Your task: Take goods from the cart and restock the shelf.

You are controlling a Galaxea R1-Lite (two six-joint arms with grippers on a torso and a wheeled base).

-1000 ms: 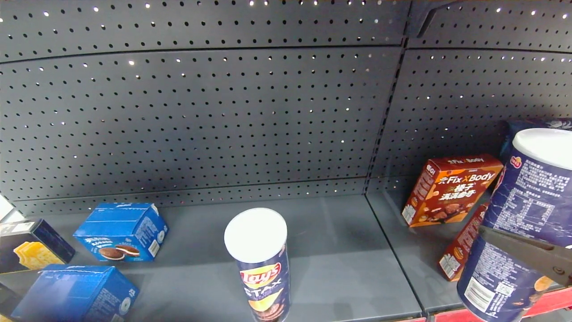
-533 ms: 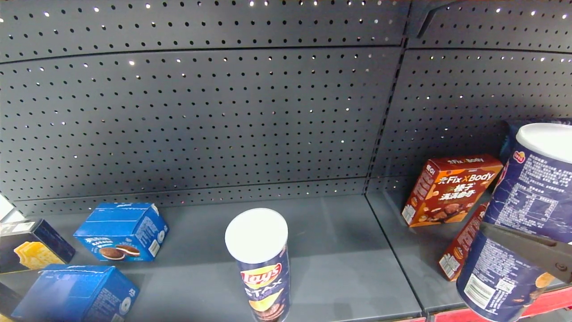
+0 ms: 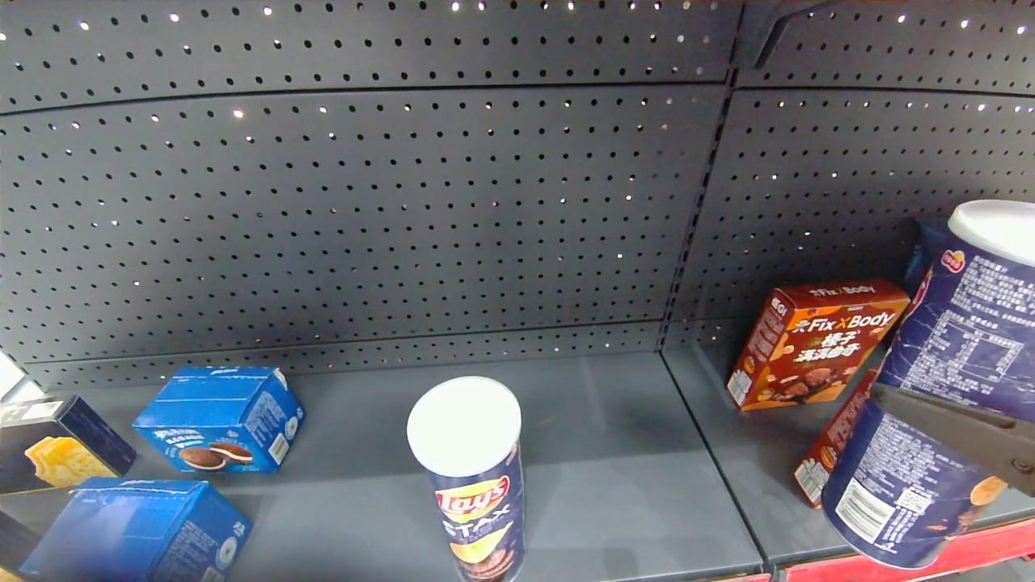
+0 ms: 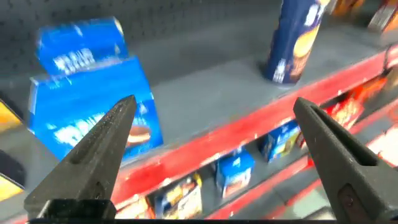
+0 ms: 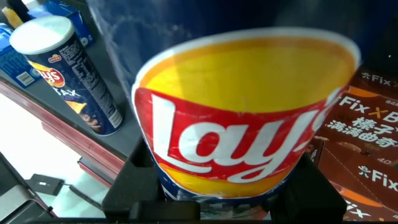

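Observation:
A dark blue chip can (image 3: 942, 380) with a white lid hangs tilted at the right, over the shelf's (image 3: 614, 453) red front edge. My right gripper (image 5: 227, 190) is shut on it, one dark finger (image 3: 954, 432) crossing its side. The can's yellow and red label (image 5: 242, 118) faces the right wrist camera. A second, matching can (image 3: 473, 477) stands upright near the shelf's front middle. My left gripper (image 4: 214, 106) is open and holds nothing, out in front of the red shelf edge (image 4: 249, 127), near a blue box (image 4: 93, 118).
Two blue cookie boxes (image 3: 220, 419) (image 3: 137, 529) and a dark cracker box (image 3: 57, 443) sit at the shelf's left. Two red-brown boxes (image 3: 817, 343) (image 3: 837, 440) lean at the right, behind the held can. A pegboard wall (image 3: 404, 202) backs the shelf. Packets (image 4: 236, 177) fill a lower shelf.
The held can has risen a little and shifted slightly right with my right gripper. Everything on the shelf stays where it was.

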